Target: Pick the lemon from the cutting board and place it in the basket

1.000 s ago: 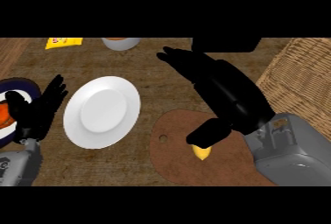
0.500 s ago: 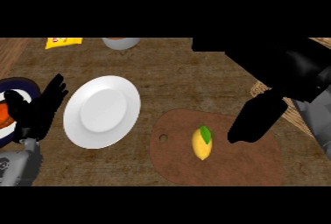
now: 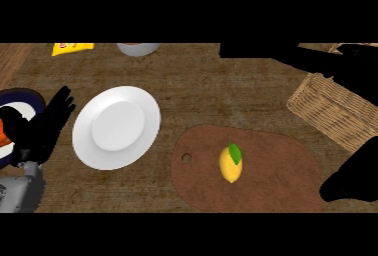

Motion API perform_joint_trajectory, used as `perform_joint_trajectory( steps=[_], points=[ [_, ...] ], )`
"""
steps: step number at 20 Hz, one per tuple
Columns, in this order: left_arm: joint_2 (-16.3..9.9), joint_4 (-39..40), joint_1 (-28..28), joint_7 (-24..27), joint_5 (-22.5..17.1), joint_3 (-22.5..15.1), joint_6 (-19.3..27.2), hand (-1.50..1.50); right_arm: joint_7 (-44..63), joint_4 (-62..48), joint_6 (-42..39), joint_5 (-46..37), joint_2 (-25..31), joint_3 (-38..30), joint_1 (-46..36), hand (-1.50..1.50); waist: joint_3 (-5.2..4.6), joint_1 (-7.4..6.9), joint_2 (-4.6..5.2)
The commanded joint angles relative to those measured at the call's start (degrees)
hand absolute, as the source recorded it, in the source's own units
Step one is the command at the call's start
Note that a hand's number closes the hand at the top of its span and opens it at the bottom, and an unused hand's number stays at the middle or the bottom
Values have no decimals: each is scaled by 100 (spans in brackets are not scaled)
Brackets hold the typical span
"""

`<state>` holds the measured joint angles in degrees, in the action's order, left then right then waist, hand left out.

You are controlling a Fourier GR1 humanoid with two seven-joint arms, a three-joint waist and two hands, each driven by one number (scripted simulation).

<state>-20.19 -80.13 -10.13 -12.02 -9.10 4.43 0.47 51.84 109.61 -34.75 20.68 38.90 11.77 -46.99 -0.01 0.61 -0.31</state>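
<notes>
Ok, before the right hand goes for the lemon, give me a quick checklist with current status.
1. Lemon on the cutting board, uncovered: ok.
2. Nothing else on the board near the lemon: ok.
3. Right hand off the lemon: ok; it shows at the board's right edge, apart from the fruit.
4. Right hand's fingers open for the grasp: cannot tell; it shows only as a dark shape.
5. Basket reachable: ok for position, at upper right beyond the board; its inside is partly hidden by dark shapes, so cannot tell if free.
6. Left hand out of the way: ok; resting open at the left, beside the plate.
</notes>
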Motion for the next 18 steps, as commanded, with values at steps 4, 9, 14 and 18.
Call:
perform_joint_trajectory(
  steps=[4, 9, 14, 18],
  points=[
    [-120, 56, -177, -101, -7, 216, -178, 0, -429, 696, -284, -165, 4, -835, 1275, -150, 2, -37, 22],
    [17, 423, -333, 90, 87, 219, -161, 0, -1758, 1188, -119, -1932, -670, -530, 2792, -150, 7, -20, 38],
    [70, -95, -171, -221, 57, 171, -200, 0, -2971, 663, 384, -3369, -1222, -105, 3221, -150, 8, -75, 37],
    [187, -255, -24, -227, 152, 86, -164, 0, -3392, 63, 1164, -4263, -1886, 586, 3281, -150, 7, -109, 33]
  ],
)
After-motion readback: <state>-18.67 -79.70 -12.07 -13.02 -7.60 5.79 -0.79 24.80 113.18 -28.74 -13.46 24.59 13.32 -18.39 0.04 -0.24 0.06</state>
